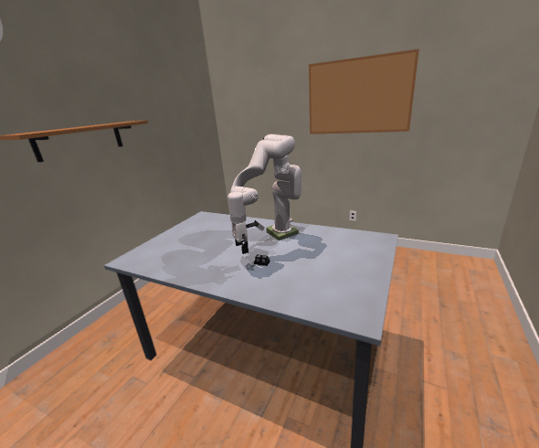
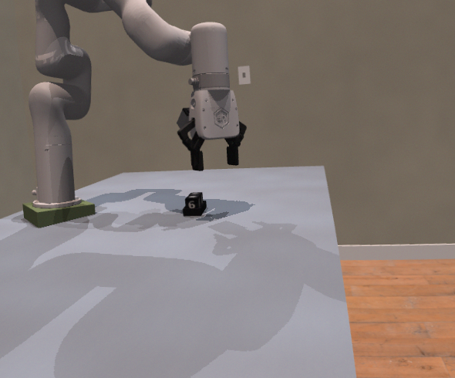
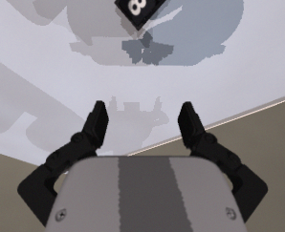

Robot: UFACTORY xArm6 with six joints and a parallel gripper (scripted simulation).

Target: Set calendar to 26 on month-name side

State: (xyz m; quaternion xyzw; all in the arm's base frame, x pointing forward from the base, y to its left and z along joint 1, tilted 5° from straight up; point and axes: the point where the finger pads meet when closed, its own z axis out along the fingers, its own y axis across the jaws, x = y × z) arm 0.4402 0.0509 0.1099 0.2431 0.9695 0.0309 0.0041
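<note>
Above table (image 2: 260, 284), one gripper (image 2: 214, 156) spread wide, holding nothing; two black cubes (image 2: 193, 202) visible, one showing 6

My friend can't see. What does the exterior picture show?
A white robot arm holds its open, empty gripper above a small black calendar cube showing a 6. The cube sits in a low black tray on a grey table.

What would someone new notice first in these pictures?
The white arm bends over the grey table, its black tool open and empty above a small black calendar cube showing a 6. An orange corkboard hangs on the wall behind.
</note>
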